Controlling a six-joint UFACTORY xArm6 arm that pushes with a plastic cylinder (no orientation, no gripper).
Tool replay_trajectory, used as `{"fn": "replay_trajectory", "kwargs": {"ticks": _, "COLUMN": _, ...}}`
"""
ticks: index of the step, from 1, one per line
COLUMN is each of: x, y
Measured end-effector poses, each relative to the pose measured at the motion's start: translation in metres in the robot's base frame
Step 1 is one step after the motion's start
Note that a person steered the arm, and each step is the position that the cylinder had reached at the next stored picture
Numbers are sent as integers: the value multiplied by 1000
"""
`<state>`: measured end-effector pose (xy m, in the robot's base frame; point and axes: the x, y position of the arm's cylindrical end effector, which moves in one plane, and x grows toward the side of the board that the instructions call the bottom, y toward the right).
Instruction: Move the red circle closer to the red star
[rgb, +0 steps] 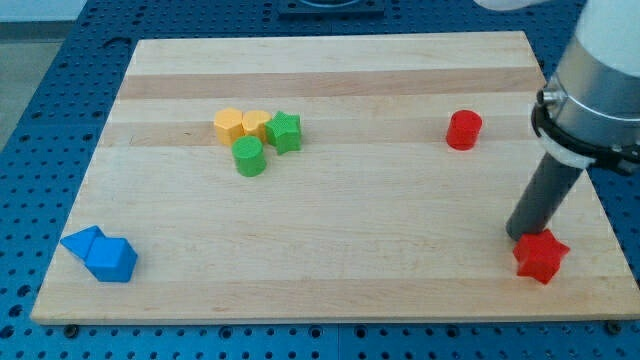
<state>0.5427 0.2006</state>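
The red circle (464, 130), a short cylinder, stands on the wooden board at the view's upper right. The red star (541, 256) lies near the board's lower right corner. The dark rod comes down from the arm at the view's right edge, and my tip (517, 236) rests on the board right at the red star's upper left edge, touching it or nearly so. The red circle is well above my tip, toward the view's top and a little left.
A cluster of a yellow hexagon (229, 126), a yellow block (256, 124), a green star (284, 132) and a green cylinder (249, 157) sits at upper left of centre. Two blue blocks (100, 254) lie near the lower left corner. The board's right edge (600, 215) is close to the star.
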Motion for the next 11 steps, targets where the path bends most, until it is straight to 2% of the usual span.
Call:
{"fn": "replay_trajectory", "kwargs": {"ticks": 1, "x": -2, "y": 2}}
{"fn": "replay_trajectory", "kwargs": {"ticks": 4, "x": -138, "y": 21}}
{"fn": "replay_trajectory", "kwargs": {"ticks": 5, "x": -175, "y": 6}}
{"fn": "replay_trajectory", "kwargs": {"ticks": 6, "x": -192, "y": -39}}
{"fn": "replay_trajectory", "kwargs": {"ticks": 7, "x": -192, "y": -68}}
{"fn": "replay_trajectory", "kwargs": {"ticks": 9, "x": -186, "y": -9}}
{"fn": "replay_trajectory", "kwargs": {"ticks": 11, "x": -173, "y": -9}}
